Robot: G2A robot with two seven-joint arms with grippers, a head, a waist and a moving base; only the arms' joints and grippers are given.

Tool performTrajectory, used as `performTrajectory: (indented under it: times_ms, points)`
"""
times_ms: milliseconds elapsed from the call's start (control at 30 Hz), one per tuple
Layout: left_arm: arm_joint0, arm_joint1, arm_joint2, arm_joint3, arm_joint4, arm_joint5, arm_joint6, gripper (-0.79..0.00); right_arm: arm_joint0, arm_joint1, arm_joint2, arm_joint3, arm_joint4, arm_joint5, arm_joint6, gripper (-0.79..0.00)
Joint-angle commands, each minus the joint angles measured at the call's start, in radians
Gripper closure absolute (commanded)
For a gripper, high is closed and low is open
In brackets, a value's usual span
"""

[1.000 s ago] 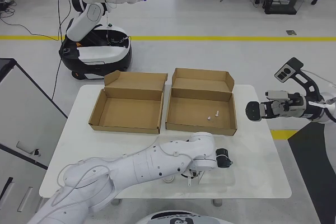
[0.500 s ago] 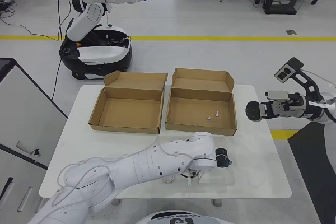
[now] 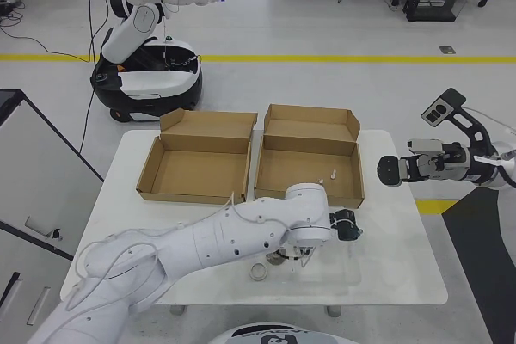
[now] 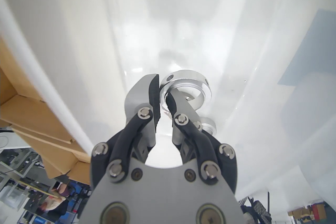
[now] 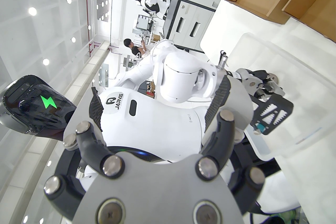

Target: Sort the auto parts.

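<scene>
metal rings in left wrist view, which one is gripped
The silver metal ring with a side hole: the left gripper pinches its wall, one finger inside. The other silver ring sits outside its grip.

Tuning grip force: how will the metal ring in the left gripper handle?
Metal ring looks rigid and thick-walled, probably heavy for its size. Left gripper pinches only one polished wall, so it may swivel or slip.

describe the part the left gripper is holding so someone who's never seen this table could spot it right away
On the white table, in front of the two cardboard boxes, find the left gripper. It pinches a silver metal ring by its wall, one finger inside the bore. Another ring nearby lies loose on the table; this one alone is gripped.
</scene>
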Motion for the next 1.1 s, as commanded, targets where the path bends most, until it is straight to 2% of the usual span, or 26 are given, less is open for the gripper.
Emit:
performTrajectory:
  times_ms: [0, 233, 467, 900, 967, 1067]
  points:
    - [-0.023, 0.019, -0.010, -0.035, -0.006, 0.013, 0.000, 0.000, 0.000, 0.000, 0.000, 0.000, 0.000, 0.000, 0.000, -0.785]
    - [-0.114, 0.108, -0.034, -0.156, -0.070, 0.049, 0.000, 0.000, 0.000, 0.000, 0.000, 0.000, 0.000, 0.000, 0.000, -0.785]
    - [-0.193, 0.204, -0.024, -0.276, -0.215, 0.087, 0.000, 0.000, 0.000, 0.000, 0.000, 0.000, 0.000, 0.000, 0.000, -0.785]
    - [-0.195, 0.208, -0.024, -0.282, -0.225, 0.084, 0.000, 0.000, 0.000, 0.000, 0.000, 0.000, 0.000, 0.000, 0.000, -0.785]
    - [-0.156, 0.216, -0.043, -0.252, -0.248, 0.104, 0.058, 0.000, 0.000, 0.000, 0.000, 0.000, 0.000, 0.000, 0.000, -0.785]
    - [-0.100, 0.246, -0.111, -0.238, -0.305, 0.132, 0.113, 0.000, 0.000, 0.000, 0.000, 0.000, 0.000, 0.000, 0.000, -0.785]
